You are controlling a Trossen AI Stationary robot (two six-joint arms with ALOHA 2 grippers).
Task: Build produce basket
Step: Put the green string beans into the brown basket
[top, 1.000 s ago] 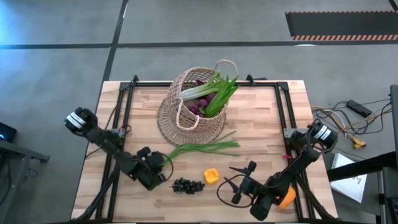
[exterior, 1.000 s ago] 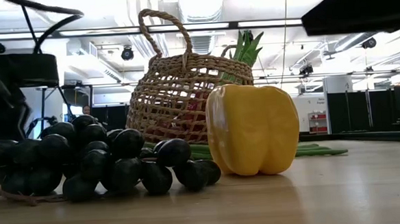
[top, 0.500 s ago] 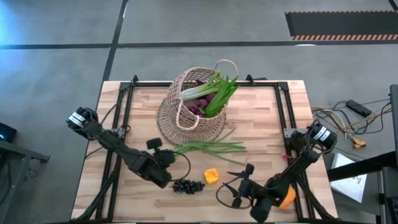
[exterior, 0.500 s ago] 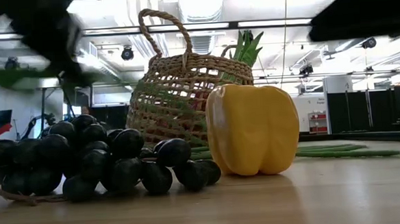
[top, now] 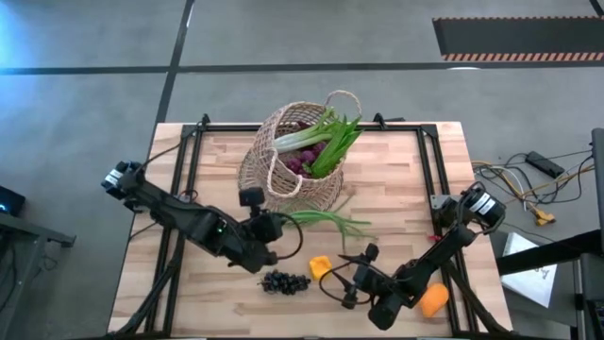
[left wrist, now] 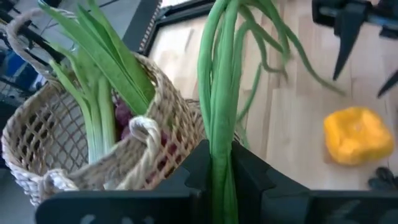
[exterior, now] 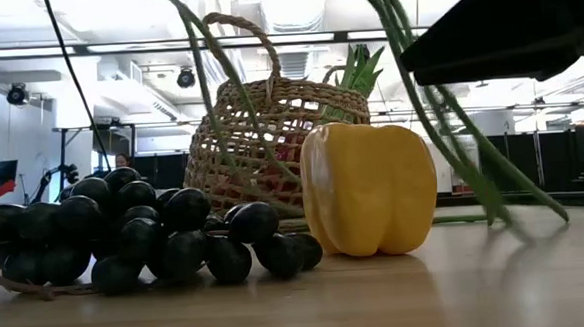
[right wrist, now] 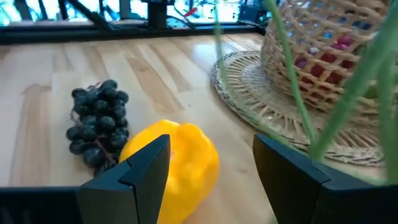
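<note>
Basket at 12 o'clock holds leek, greens, purple grapes, partly hidden. Left gripper clamps green onions; right gripper open.

Two slim black jointed arms; white-capped base joints; thin black cables; left gripper, right gripper black, angular-fingered.

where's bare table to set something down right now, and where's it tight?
Free: the back corners of the table either side of the basket, and the right strip beside it. Tight: front centre, where the black grapes, yellow pepper, right hand and left hand gripping the green onions cluster.
</note>
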